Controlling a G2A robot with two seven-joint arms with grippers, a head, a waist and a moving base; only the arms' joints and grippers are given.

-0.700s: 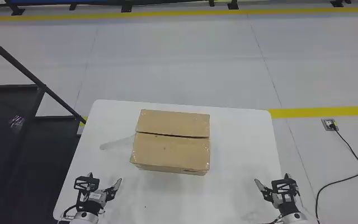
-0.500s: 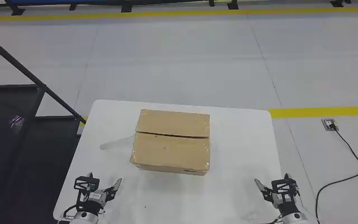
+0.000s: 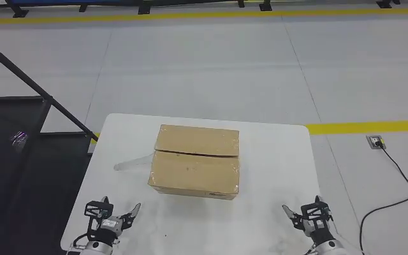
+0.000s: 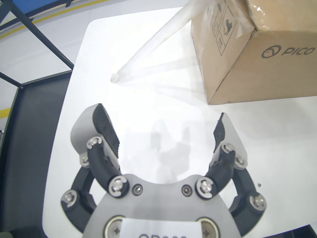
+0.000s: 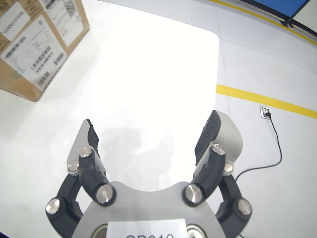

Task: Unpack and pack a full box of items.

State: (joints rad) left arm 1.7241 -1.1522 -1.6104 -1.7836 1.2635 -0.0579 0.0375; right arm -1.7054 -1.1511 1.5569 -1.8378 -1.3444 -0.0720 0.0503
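Note:
A brown cardboard box (image 3: 196, 160) sits closed in the middle of the white table (image 3: 274, 166), its top flaps meeting along a seam. A strip of clear tape (image 3: 132, 163) trails from its left side onto the tabletop. My left gripper (image 3: 112, 213) hovers open at the near left corner, well short of the box (image 4: 250, 38) and the tape strip (image 4: 158, 40). My right gripper (image 3: 306, 213) hangs open over the near right part of the table, with the labelled side of the box (image 5: 37, 38) off to its left. Nothing lies between the fingers of either gripper (image 4: 161, 120) (image 5: 151, 122).
A black frame and dark platform (image 3: 25, 153) stand left of the table. On the floor to the right are a yellow line (image 3: 357, 127), a floor socket (image 3: 375, 141) and a black cable (image 3: 382, 210).
The right gripper has shifted a little left and inward over the table. The left gripper and the box are as before.

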